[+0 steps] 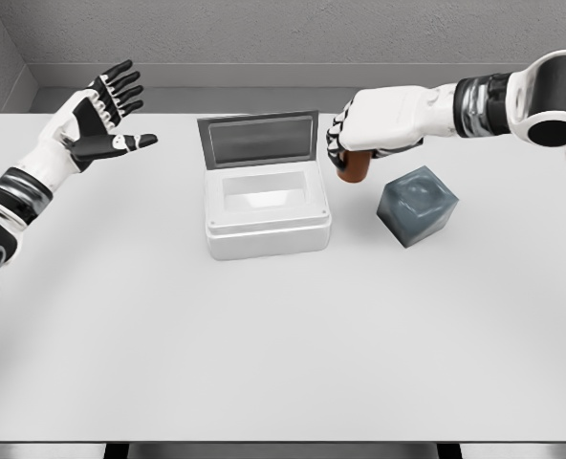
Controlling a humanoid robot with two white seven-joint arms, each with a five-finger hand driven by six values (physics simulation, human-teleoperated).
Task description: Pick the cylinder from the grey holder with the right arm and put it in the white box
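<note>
One cylinder, lifted clear of its holder and on its way to the box.

Head view: the right hand (359, 143) is clamped on the single brown cylinder (352, 168), carrying it between the one grey holder (417, 205) and the one white box (267, 208), whose lid stands open, seemingly to receive it. The left hand (104, 120) hovers over the surface (283, 354) at far left, fingers apart and holding nothing, probably just parked clear.

Cylinder out of holder, in right hand.
Brown cylinder (352, 169) upright between open white box (267, 212) and grey holder (418, 206).
</note>
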